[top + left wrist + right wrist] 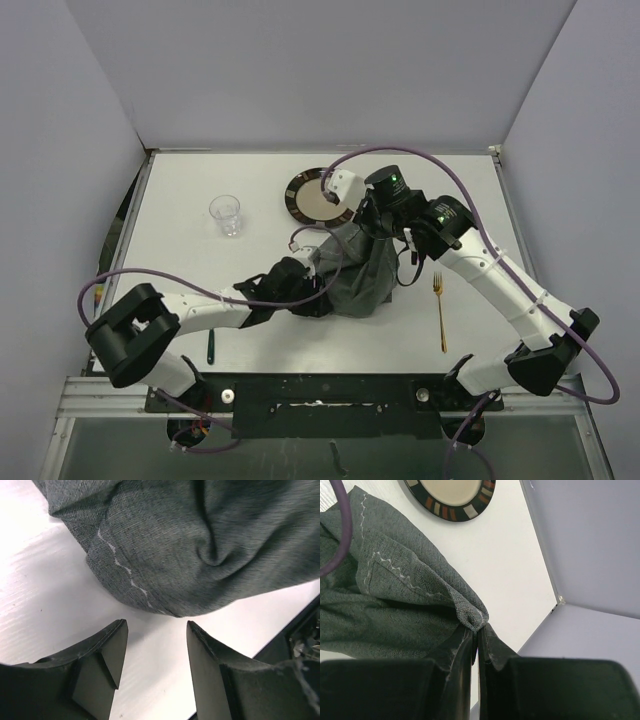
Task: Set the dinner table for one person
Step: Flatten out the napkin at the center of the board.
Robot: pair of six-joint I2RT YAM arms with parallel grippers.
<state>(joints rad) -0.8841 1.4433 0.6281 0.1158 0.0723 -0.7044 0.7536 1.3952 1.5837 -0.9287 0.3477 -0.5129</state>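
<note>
The counter [190, 270] is a plain, matte white rectangle, by far the largest thing in view. It lies flat, filling the space between the pale walls [300, 70], and its long axis appears to run left to right across the front of the two arms. Close to its near edge on the left lies a slim dark utensil [211, 347], too small to tell what kind. On the right a gold fork [439, 312] lies with its tines pointing toward the far edge. Just beyond these, near the middle, the left claw [156, 630] sits low over the white surface with its jaws spread and nothing between them, a stitched fold of the dark grey placemat [200, 550] just ahead of its tips. The placemat [355, 270] is bunched and rumpled, lifted on its far side. There the right claw [477, 632] has its jaws pressed together, pinching a hemmed corner of the cloth. Farther back on the left a clear glass [226, 214] stands upright. A round plate [305, 196] with a dark patterned rim rests near the far edge, just beyond the raised cloth.
</note>
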